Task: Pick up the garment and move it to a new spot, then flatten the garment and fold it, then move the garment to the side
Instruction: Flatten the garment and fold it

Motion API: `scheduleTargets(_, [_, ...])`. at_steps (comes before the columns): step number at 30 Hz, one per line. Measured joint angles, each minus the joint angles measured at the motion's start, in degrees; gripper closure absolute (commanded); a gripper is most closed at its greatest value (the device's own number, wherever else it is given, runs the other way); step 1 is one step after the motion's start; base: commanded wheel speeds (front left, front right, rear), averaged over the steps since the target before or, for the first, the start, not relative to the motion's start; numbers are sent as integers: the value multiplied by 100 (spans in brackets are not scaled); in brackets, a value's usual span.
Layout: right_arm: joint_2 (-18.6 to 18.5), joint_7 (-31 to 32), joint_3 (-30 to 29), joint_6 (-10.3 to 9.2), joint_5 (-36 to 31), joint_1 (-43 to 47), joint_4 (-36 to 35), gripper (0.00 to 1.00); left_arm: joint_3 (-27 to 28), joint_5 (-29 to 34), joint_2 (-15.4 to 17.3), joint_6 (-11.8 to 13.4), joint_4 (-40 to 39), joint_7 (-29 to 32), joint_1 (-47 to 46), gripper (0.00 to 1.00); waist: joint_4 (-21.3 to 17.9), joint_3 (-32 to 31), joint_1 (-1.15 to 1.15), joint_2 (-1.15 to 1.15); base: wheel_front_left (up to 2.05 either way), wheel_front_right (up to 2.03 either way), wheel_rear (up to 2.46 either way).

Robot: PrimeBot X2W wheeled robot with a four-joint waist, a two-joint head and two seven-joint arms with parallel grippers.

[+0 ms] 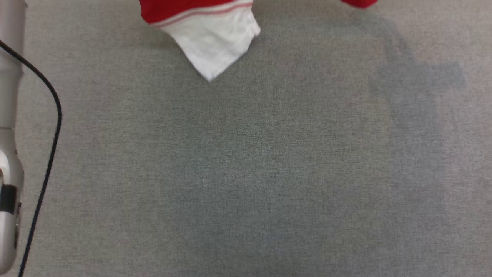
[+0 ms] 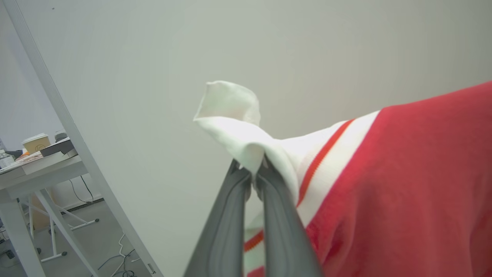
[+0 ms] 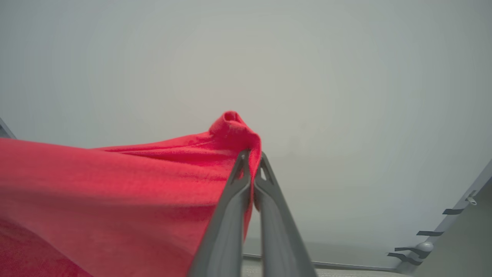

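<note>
**Shirt held up by both hands over the grey surface**

In the head view, the shirt (image 1: 207, 38) hung in from the top edge. A white sleeve with red-striped trim came down to a point left of the frame's centre, and a small red scrap of it showed at the top right. Below lay the grey surface (image 1: 246, 173), with a soft shadow (image 1: 415, 96) on its right side. A pale arm (image 1: 7, 154) ran along the left edge, with a black cable (image 1: 50, 134) curving beside it.

In the left wrist view, the left hand (image 2: 251, 171) rose from the bottom centre, its two dark fingers (image 2: 226, 223) pinched together on a fold of the white sleeve. The striped trim and red body of the shirt (image 2: 403, 173) spread across the right half of the frame. At the left edge stood a desk (image 2: 38, 165) with a paper cup (image 2: 36, 142) on it, and a pale slanted post (image 2: 65, 127) ran in front of a plain wall.

In the right wrist view, the right hand (image 3: 251, 157) was clamped tight on a bunched red corner at the frame's centre. From there the shirt (image 3: 115, 184) stretched to the lower left.
</note>
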Motion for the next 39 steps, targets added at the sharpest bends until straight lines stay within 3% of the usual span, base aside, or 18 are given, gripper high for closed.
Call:
scheduleTargets(9, [118, -478, 123, 0, -230, -1254, 471, 100, -132, 186, 92, 0, 703, -227, -1272, 100, -118, 895, 0, 0, 0, 0, 0])
scheduleTargets(20, [291, -862, 676, -2, 38, -1401, 1158, 100, -188, -83, -82, -2, 1376, -495, -1262, 100, -185, 1626, 0, 0, 0, 0, 0])
scheduleTargets(29, [182, -994, 1510, -2, 915, 153, 1063, 100, -191, -836, -151, -7, 1034, -541, 456, 100, -143, 1331, 0, 0, 0, 0, 0])
scheduleTargets(39, [-368, -1185, 2051, -2, 1923, 2730, 100, 100, -337, -1376, -226, -8, 21, -541, 3193, 100, -64, 536, -1, 0, 0, 0, 0])
